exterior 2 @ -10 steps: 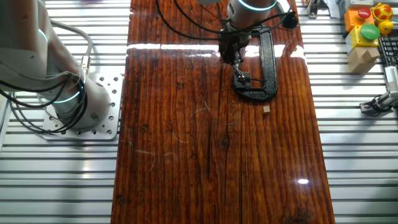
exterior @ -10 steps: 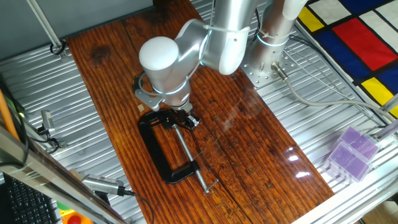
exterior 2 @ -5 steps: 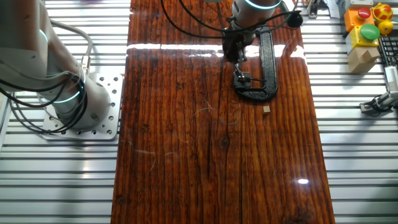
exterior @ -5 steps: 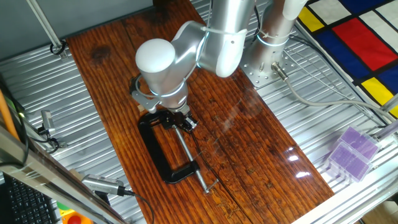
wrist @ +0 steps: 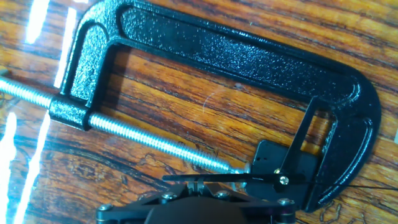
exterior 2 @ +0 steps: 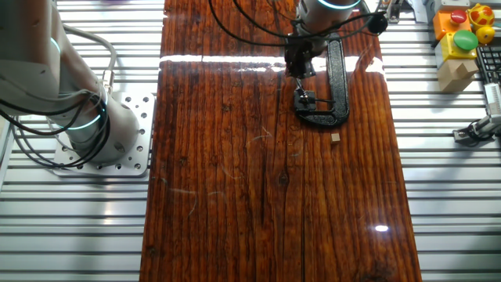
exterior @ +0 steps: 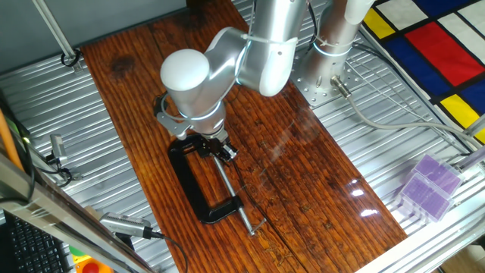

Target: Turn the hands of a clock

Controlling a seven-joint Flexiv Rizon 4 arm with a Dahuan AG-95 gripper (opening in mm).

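A black C-clamp [wrist: 236, 50] lies on the wooden table and holds a small black clock [wrist: 268, 157] between its screw tip and its jaw. One thin black clock hand [wrist: 236, 178] lies level and a second hand [wrist: 298, 140] points up and to the right. My gripper [wrist: 198, 183] is at the bottom edge of the hand view, fingers close together on the level hand near its left end. In one fixed view the gripper [exterior: 216, 145] stands over the clamp [exterior: 186, 182]. In the other fixed view it [exterior 2: 300, 70] is also over the clamp [exterior 2: 337, 70].
A small wooden block [exterior 2: 335, 137] lies on the table just below the clamp. A second arm's base [exterior 2: 86, 125] stands at the left. A box with coloured buttons [exterior 2: 462, 35] is at the top right. A purple box [exterior: 428, 186] sits on the metal rails.
The wrist and gripper have shifted a little, leftward in one fixed view and rightward in the other, staying over the clamp's jaw. The clamp has not moved.
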